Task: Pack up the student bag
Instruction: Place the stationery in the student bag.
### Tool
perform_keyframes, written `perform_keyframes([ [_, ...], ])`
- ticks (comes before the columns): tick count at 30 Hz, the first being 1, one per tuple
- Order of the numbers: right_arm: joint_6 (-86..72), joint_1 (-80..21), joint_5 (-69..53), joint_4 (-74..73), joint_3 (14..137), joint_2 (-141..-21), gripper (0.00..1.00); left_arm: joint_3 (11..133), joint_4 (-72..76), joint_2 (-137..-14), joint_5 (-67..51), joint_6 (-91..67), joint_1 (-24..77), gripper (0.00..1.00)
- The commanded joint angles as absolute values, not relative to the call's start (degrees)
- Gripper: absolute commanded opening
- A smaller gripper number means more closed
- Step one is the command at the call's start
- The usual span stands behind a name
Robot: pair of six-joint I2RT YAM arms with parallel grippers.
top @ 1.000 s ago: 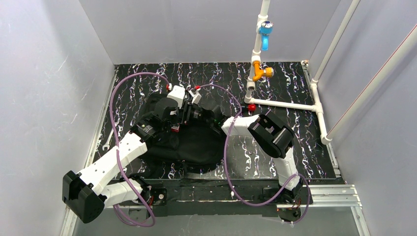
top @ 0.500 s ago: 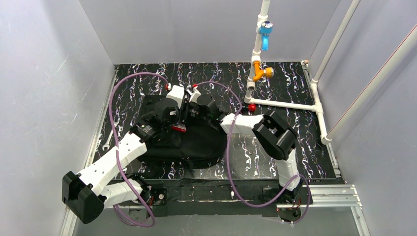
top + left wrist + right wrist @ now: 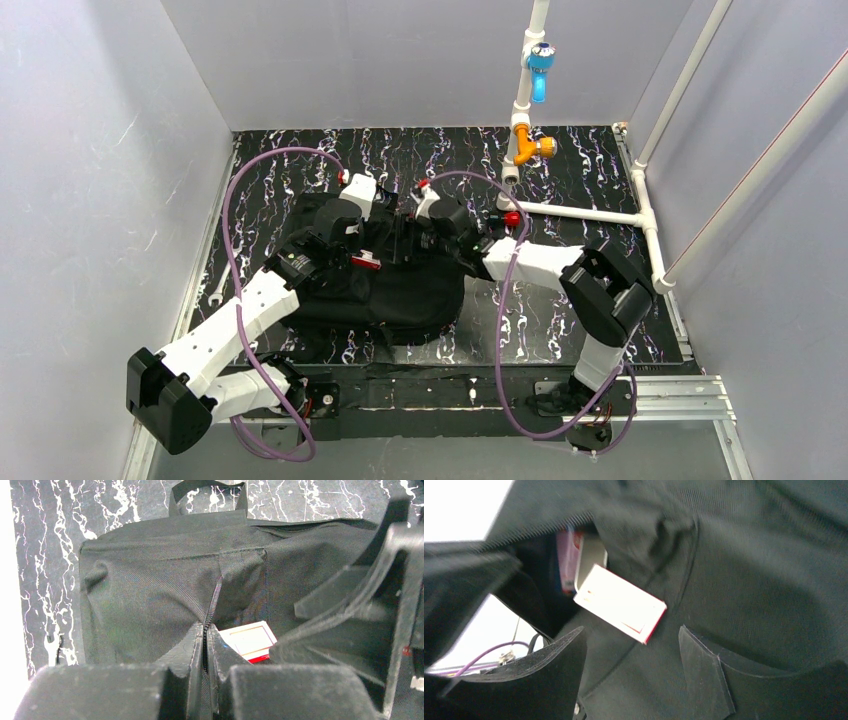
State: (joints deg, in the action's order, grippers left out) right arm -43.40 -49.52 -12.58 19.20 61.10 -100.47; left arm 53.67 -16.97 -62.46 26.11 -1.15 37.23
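Down at 6 o'clock, both arm bases sit at the near edge of the black marbled table (image 3: 600, 200). A purple cable (image 3: 229, 200) loops high off the left arm. A small spanner (image 3: 217, 290) lies at the 9 o'clock edge.

Moving in, there's the student bag (image 3: 410, 295), big and black. It lies flat just toward 8 o'clock of the table's centre, and both arms reach over it.

The left gripper (image 3: 204, 632) is clenched tight on the bag. Its fingers are pressed together on the fabric right at the zipper (image 3: 215, 597), whose teeth run away from the fingertips toward 12 o'clock. On the left wrist view the bag's top loop (image 3: 173, 497) lies beyond, flat against the table.

Just at 4 o'clock of those fingertips a white card with a red edge (image 3: 248, 640) rests on the bag.

The right gripper (image 3: 631, 632) is released, jaws spread wide with nothing between them but bag fabric below. The same card lies just past its fingertips at 12 o'clock. Beyond it the bag's mouth gapes, with something pink (image 3: 565, 555) inside, too blurred to name.

Out at 1 o'clock stands the white pipe frame (image 3: 580, 213), with its orange fitting (image 3: 525, 148) and, higher up, a blue valve (image 3: 540, 58).
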Motion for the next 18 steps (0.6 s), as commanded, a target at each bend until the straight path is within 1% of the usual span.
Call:
perform_keyframes([
  [1,-51.0,-49.7,-18.5,31.5,56.7,-102.1,0.76,56.4,-12.9,-61.1,24.6,-2.3,38.0,0.0],
  [4,-54.3,-49.7,-19.9,35.5,56.2,-104.4,0.73,56.5,-13.0,-61.0,24.4,-2.3,37.9,0.0],
  [8,-57.8,-49.8,-22.0,42.4,56.9,-107.2,0.62,56.5,-13.0,-61.0,24.2,-2.5,37.9,0.0],
  [11,-59.7,-49.8,-23.9,44.7,58.9,-109.4,0.51,56.6,-13.1,-61.0,24.2,-2.4,37.9,0.0],
  [15,-60.9,-50.2,-24.4,47.0,61.9,-111.1,0.4,56.6,-13.0,-60.8,24.0,-2.5,38.0,0.0],
  [18,-60.4,-51.1,-25.2,46.9,65.8,-112.4,0.38,56.6,-13.0,-60.9,23.7,-2.5,38.0,0.0],
])
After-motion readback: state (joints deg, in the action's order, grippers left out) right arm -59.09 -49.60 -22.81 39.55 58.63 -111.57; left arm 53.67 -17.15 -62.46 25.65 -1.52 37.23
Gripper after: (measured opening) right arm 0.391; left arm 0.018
